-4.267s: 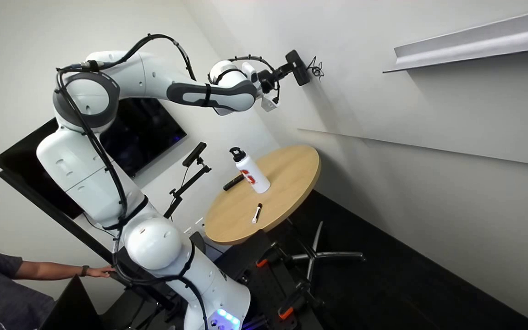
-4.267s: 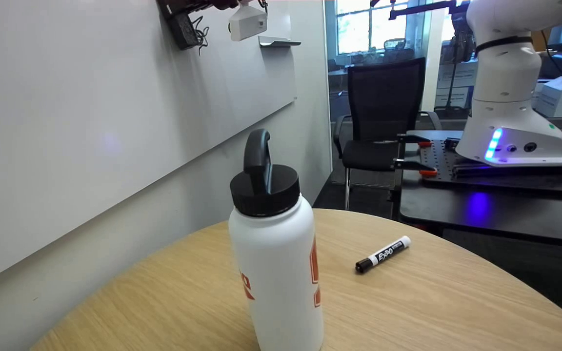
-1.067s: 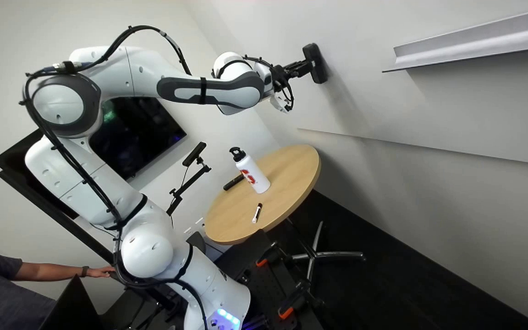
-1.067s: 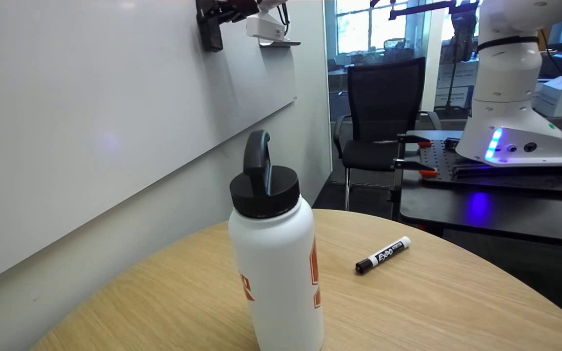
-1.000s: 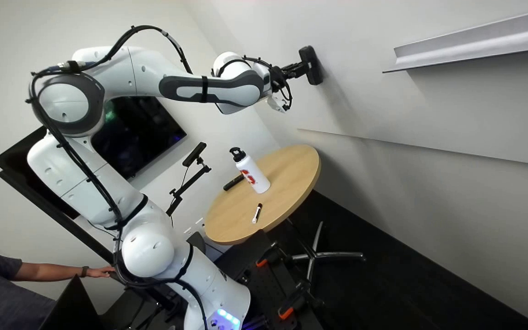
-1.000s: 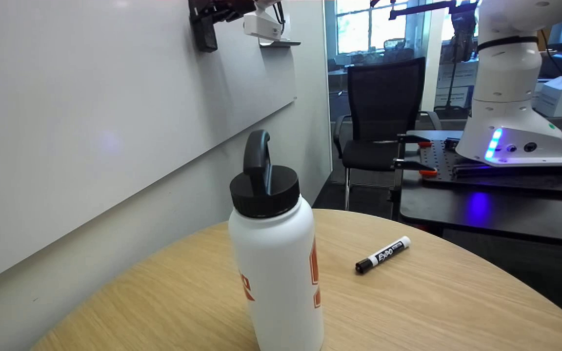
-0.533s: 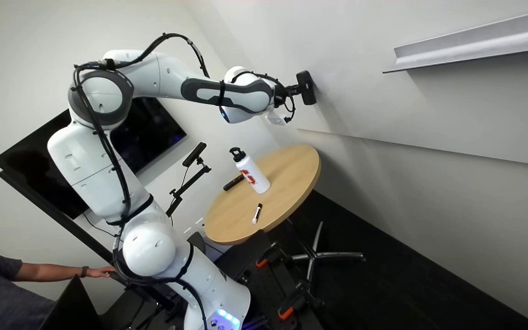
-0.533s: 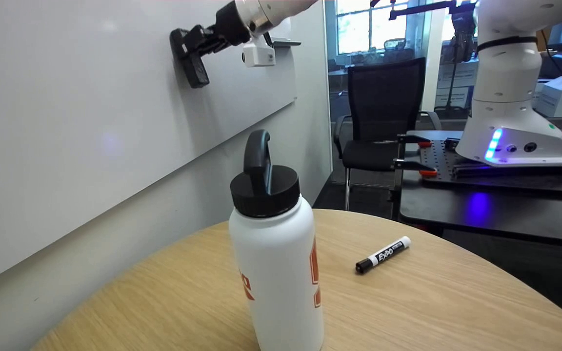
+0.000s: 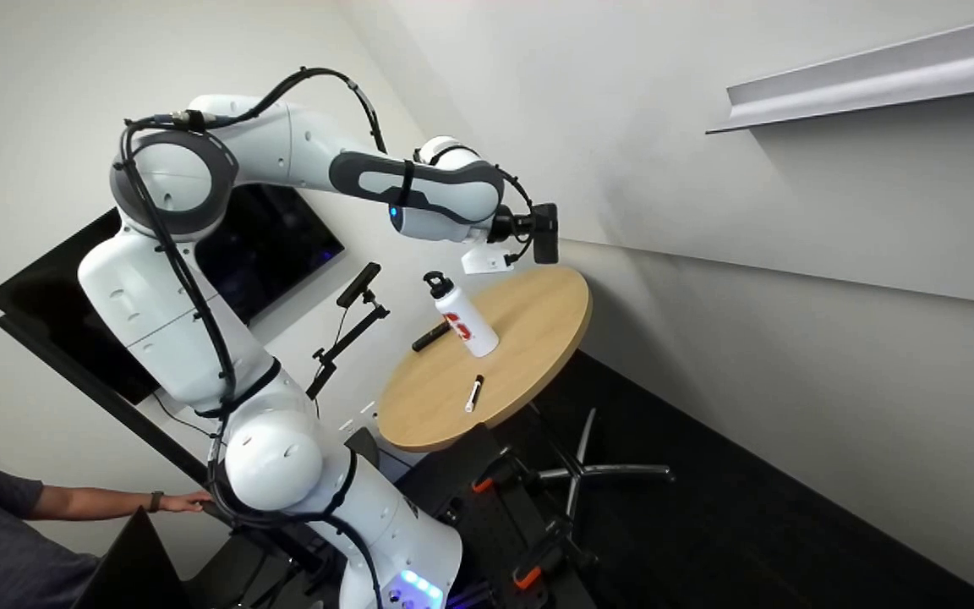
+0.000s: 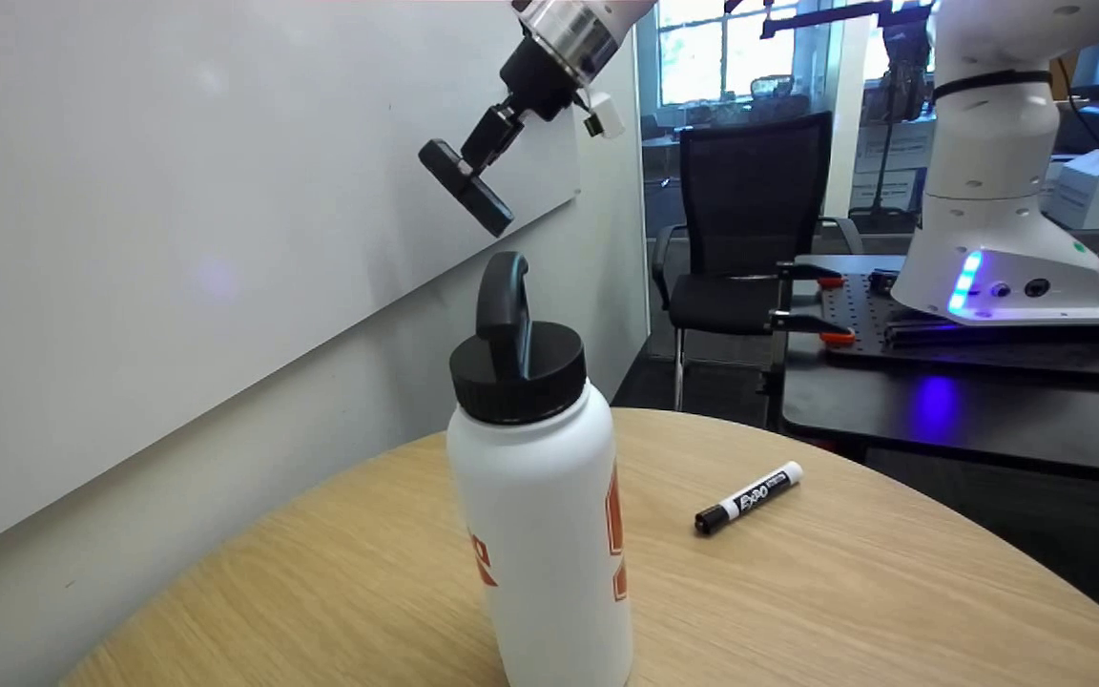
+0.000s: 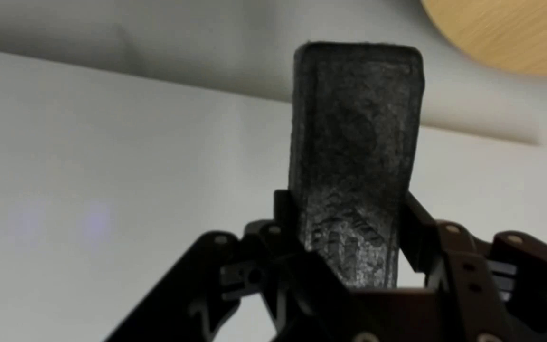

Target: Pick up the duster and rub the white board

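The black duster is held by my gripper in both exterior views. My gripper is shut on its sides in the wrist view, where the duster points up between the fingers. In an exterior view the duster is tilted and appears apart from the white board, above and behind the bottle. The white board also shows in the wrist view and in an exterior view. Its surface bears no scribble now, only faint grey smudges and a tiny dark speck.
A round wooden table stands below the gripper. On it are a tall white bottle with a black lid and a marker. A narrow shelf juts from the board. A camera on a stand is beyond the table.
The dark scribble seen beside the duster 4.3 seconds ago is gone. The duster moved across the board, then down and away from it toward the table, and is now tilted. The grip stayed shut.
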`<act>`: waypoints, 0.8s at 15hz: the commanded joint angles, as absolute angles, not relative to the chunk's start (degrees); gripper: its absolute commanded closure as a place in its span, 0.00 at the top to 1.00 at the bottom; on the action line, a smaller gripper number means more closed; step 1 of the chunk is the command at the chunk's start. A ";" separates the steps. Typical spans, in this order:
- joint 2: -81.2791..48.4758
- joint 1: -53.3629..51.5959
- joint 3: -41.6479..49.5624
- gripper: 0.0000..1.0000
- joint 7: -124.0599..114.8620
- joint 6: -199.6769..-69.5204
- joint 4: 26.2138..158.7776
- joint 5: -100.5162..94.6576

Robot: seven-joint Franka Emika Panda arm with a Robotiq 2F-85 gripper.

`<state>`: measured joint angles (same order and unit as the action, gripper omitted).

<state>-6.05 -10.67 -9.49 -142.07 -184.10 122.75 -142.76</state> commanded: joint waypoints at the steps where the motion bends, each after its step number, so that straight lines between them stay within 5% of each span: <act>1: -1.66 -10.71 -6.80 0.30 -137.15 -197.57 125.13 -144.85; 3: -0.17 -10.97 -2.55 0.30 -141.99 -199.24 126.20 -152.07; 4: -2.95 -10.87 -5.93 0.55 -139.18 -196.72 124.50 -147.19; 7: -1.95 -10.58 -2.40 0.55 -140.08 -197.69 125.41 -150.02; 8: -1.87 -10.56 -2.24 0.30 -140.07 -197.69 125.56 -150.01; 12: -6.24 -14.99 -1.88 0.30 -137.95 -198.70 126.49 -149.52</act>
